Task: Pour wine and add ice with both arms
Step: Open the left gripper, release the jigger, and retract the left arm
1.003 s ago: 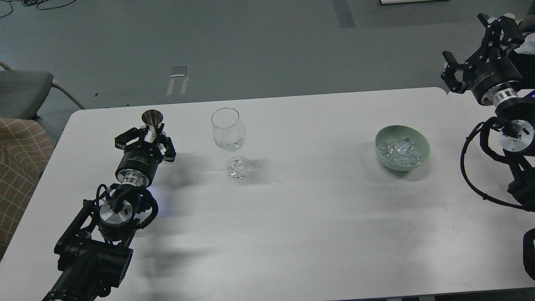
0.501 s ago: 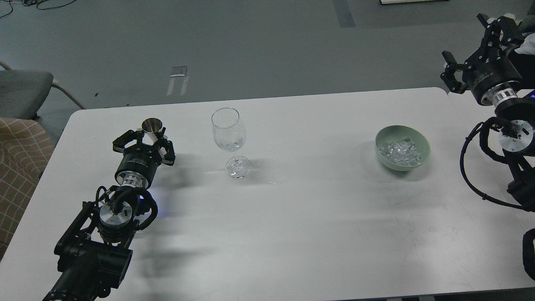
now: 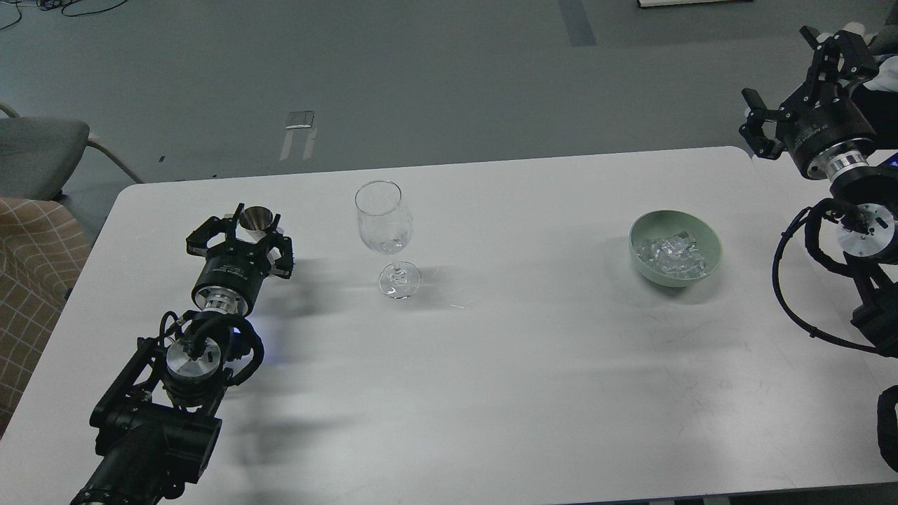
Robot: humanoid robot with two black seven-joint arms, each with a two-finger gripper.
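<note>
A clear stemmed wine glass [image 3: 384, 219] stands upright at the table's middle left, with a little clear wine [image 3: 386, 244] in the bottom of its bowl. My left gripper [image 3: 254, 228] is to its left, low over the table, partly open around a small metal measuring cup [image 3: 256, 217] that is upright with its mouth up. A pale green bowl [image 3: 713, 245] at the right holds several ice chunks [image 3: 670, 252]. My right gripper [image 3: 796, 77] is open and empty, raised beyond the table's far right corner, well behind the bowl.
The white table [image 3: 491, 351] has rounded far corners. A grey chair [image 3: 35, 147] and a checked cushion [image 3: 28, 273] stand off its left side. My right arm's cables [image 3: 807, 280] hang over the table's right edge.
My left gripper has opened wider around the metal cup, which now sits lower between the fingers. The right arm has barely moved.
</note>
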